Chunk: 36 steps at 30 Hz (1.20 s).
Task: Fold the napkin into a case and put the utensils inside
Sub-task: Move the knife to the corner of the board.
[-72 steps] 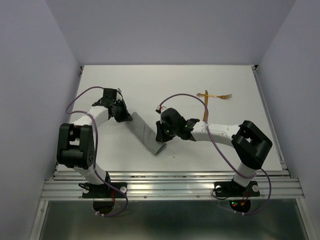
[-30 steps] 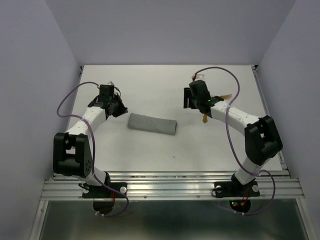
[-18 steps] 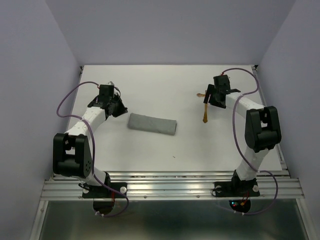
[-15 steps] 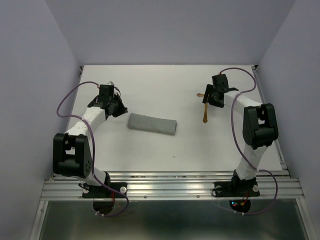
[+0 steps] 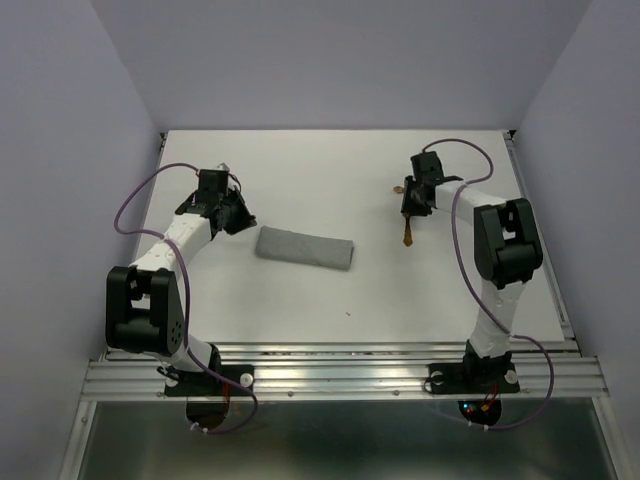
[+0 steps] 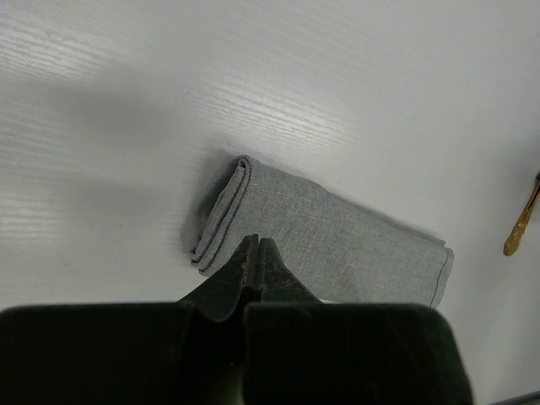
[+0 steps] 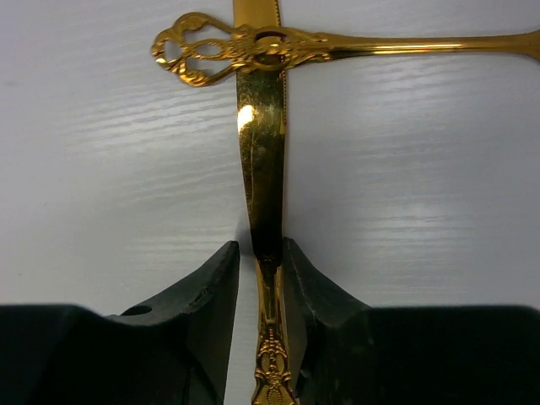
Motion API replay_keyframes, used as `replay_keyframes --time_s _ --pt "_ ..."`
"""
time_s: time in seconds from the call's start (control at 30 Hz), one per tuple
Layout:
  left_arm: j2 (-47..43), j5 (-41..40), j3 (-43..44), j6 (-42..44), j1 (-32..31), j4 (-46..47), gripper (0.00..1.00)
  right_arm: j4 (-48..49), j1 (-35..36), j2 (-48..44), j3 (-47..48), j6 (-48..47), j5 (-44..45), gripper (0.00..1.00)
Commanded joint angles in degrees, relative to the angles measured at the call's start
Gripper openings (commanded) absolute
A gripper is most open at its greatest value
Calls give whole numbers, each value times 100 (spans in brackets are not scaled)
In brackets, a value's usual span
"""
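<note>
Grey case (image 5: pixel 305 247) folded; right of it, right end effector (image 7: pixel 260 251) straddles a golden utensil (image 7: pixel 261 160), next carry it over; left end effector (image 6: pixel 256 251) pinched together

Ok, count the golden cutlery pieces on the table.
2. One shiny golden cutlery piece lies between the right tool's fingers; the other crosses it just beyond them. None seems hidden.
</note>
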Motion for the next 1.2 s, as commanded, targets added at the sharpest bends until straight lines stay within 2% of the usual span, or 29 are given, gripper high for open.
replay_keyframes --time_s 0.0,0.13,0.27,0.43,0.5,0.63,0.8,0.9,1.17 --pt "-24 83 100 91 -20 75 0 -68 483 -74 -194 106 -263 33" --pt "-33 75 91 126 -29 67 0 28 861 -206 -238 448 -605 39" --pt "-59 57 73 170 -29 40 0 46 1011 -259 -19 624 -799 50" --pt "-59 57 56 196 -29 31 0 -60 1064 -171 368 528 -1036 51" --pt "-59 57 56 205 -29 31 0 -95 1064 -188 464 475 -836 51" --pt "-68 92 56 231 -29 14 0 -270 1064 -311 570 510 270 51" --pt "-59 101 47 258 -29 -4 0 -367 1064 -443 570 440 458 51" --pt "-50 110 38 249 -29 5 0 -464 1064 -706 343 554 387 51" --pt "-7 189 38 223 -38 49 0 -87 1169 -2067 -1729 1511 502 50"
